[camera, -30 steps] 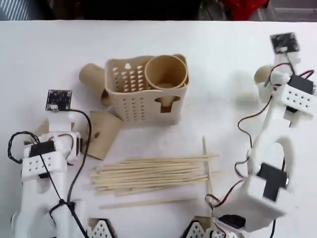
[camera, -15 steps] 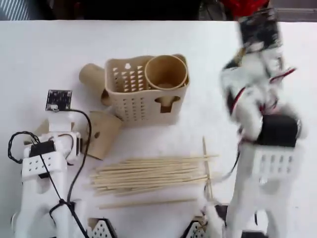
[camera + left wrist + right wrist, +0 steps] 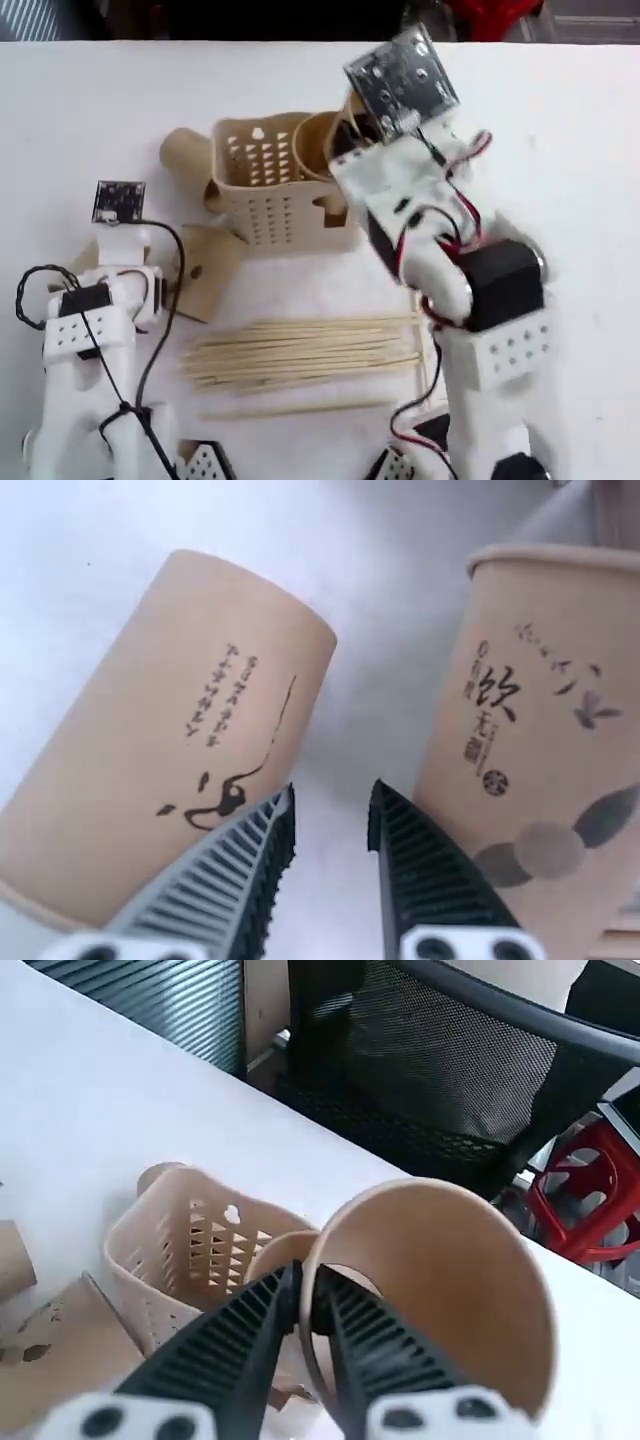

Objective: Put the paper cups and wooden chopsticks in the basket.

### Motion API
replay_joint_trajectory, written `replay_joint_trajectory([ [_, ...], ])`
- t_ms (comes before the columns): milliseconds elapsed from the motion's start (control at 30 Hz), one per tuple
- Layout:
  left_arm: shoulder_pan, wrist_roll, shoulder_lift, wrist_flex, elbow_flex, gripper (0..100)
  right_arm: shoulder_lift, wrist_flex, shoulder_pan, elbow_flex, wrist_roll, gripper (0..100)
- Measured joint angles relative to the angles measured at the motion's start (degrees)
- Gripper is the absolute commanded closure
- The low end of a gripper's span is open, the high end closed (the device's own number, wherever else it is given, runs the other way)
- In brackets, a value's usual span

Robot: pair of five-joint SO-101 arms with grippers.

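**High view.** I see the right arm (image 3: pixel 440 230) stretched over the table (image 3: pixel 560 120), with its wrist end above one corner of the basket (image 3: pixel 265 200). An upright cup (image 3: pixel 315 150) stands inside the basket, directly below that wrist. The wooden chopsticks (image 3: pixel 300 352) lie in a heap on the table, well behind the right arm's fingers and beside its lower links. The left arm (image 3: pixel 90 320) sits further back. A flat-lying cup (image 3: pixel 205 265) rests just beside it, and a rear cup (image 3: pixel 185 150) lies against the basket's outer wall, ahead of it.

**Left wrist view.** The left gripper (image 3: pixel 330 790) is set narrow, with a small gap between the fingers and nothing in it. Two paper cups lie just past the fingertips. The script cup (image 3: pixel 170 740) is off the outer side of one finger, and the leaf cup (image 3: pixel 530 730) is off the outer side of the other. Neither cup touches the fingers.

**Right wrist view.** The right gripper (image 3: pixel 306 1275) is clamped on the wall of the held cup (image 3: pixel 430 1280), with one finger inside the rim and one outside. The cup's mouth faces the camera. The basket sits below and beyond the fingertips, and the upright cup is inside it. A black chair (image 3: pixel 450 1050) stands past the table edge.
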Motion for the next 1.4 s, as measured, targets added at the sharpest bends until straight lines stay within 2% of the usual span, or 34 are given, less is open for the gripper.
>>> replay_joint_trajectory([
  [500,0.0,0.0,0.0,-1.1,0.5,86,16.7,-4.0,-1.0,-0.9,0.0,96.4],
  [733,0.0,0.0,0.0,-1.1,0.5,86,17.8,-4.6,-1.1,-0.9,0.0,68.0],
  [867,0.2,0.0,0.0,-1.1,0.5,86,17.8,-3.7,-1.1,-2.4,0.0,61.5],
  [1167,0.2,0.0,0.0,-1.1,0.5,86,17.8,-0.8,-9.1,-8.4,0.0,61.5],
  [1267,0.2,0.0,0.0,-1.1,0.5,86,17.8,1.2,-9.4,-9.0,0.0,61.6],
  [1333,0.2,0.0,0.0,-1.1,0.4,86,16.9,4.0,-9.0,-9.3,0.0,64.9],
  [1400,0.2,0.0,0.0,-0.2,-1.1,86,14.5,7.6,-8.9,-9.3,0.0,74.1],
])
